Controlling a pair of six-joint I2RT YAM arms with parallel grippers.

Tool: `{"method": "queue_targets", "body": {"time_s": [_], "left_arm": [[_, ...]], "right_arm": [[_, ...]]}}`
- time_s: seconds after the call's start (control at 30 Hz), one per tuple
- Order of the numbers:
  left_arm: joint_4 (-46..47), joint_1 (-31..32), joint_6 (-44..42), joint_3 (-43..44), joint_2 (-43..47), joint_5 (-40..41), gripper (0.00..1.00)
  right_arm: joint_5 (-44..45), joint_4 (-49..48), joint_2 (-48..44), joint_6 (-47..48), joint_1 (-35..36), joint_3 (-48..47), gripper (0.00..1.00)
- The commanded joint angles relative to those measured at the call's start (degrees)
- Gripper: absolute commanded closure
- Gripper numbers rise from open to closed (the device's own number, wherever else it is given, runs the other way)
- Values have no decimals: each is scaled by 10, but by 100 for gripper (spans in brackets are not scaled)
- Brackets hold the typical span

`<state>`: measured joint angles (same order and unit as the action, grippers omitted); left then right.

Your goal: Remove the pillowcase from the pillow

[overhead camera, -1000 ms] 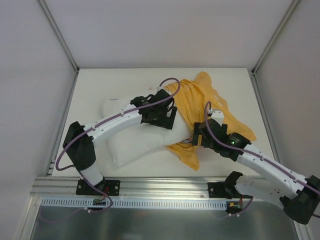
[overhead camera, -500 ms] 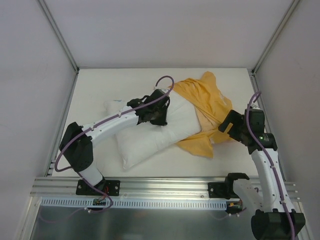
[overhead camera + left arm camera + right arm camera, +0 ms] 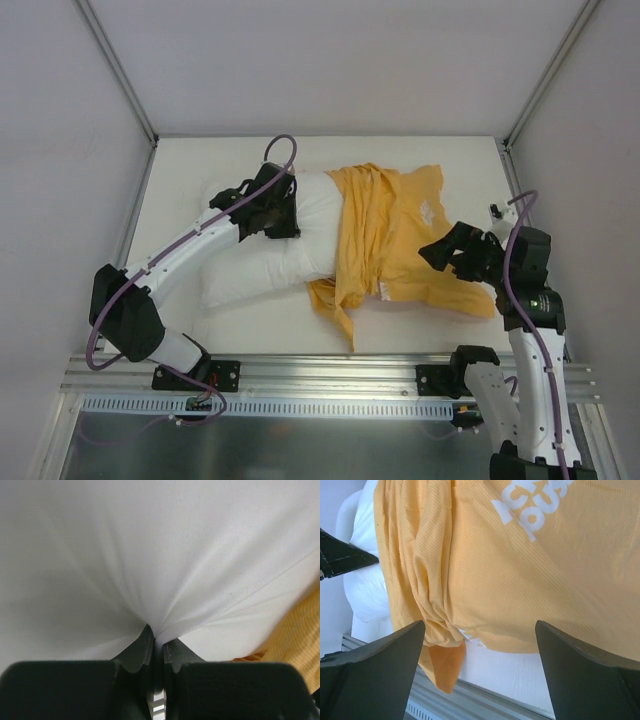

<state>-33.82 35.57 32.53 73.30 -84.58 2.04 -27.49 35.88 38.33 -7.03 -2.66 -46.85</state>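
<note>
Pinching the white pillow, my left gripper is clamped on its cloth. The pillowcase sheathes the pillow's end away from that grip, the rest lying slack beyond. It is orange-yellow, ribbed and bunched, with white lettering. Soft and light, it is best taken at its loose far edge, I judge. My right gripper hangs spread wide above it.

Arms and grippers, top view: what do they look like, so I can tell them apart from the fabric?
Both the left arm and right arm have white tubular links with black joints and a purple cable looped alongside. The left gripper and right gripper are black, with flat, tapering fingers.
</note>
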Motion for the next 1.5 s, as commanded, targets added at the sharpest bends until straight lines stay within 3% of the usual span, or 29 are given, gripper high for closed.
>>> {"method": "queue_targets", "body": {"time_s": [0.0, 0.1, 0.23, 0.47, 0.57, 0.6, 0.67, 0.83, 1.0, 1.23, 1.3, 1.47], "left_arm": [[-20, -14, -4, -6, 20, 20, 100], [-20, -16, -5, -7, 27, 19, 100], [-21, -22, -5, -10, 39, 21, 100], [-21, -38, -12, -6, 53, 9, 100], [-21, -39, -9, -6, 57, 13, 100], [-21, -40, -7, -7, 63, 16, 100], [-21, -44, -6, -9, 73, 20, 100], [-21, -74, 7, -26, 100, 25, 100], [-24, -128, -7, -44, 141, 3, 100], [-39, -344, -28, -29, 245, -114, 100], [-48, -384, -34, -17, 254, -135, 100], [-57, -443, -36, -14, 256, -170, 100]], "right_arm": [[-30, -13, -17, 15, -5, 4, 4], [113, 44, 2, -2, -5, -5, 4], [192, 83, 33, -1, -5, 11, 4], [162, 26, 68, -5, -5, 95, 0], [133, 4, 63, -28, -5, 99, 50], [137, 4, 58, -34, -5, 95, 83], [168, 7, 44, -46, -5, 72, 99], [230, 24, 50, -61, -6, -23, 99], [248, 38, 100, -78, -24, -213, 99], [270, 62, 169, -85, -62, -430, 99], [295, 65, 172, -77, -73, -427, 99], [279, 53, 146, -90, -160, -271, 99]]}}
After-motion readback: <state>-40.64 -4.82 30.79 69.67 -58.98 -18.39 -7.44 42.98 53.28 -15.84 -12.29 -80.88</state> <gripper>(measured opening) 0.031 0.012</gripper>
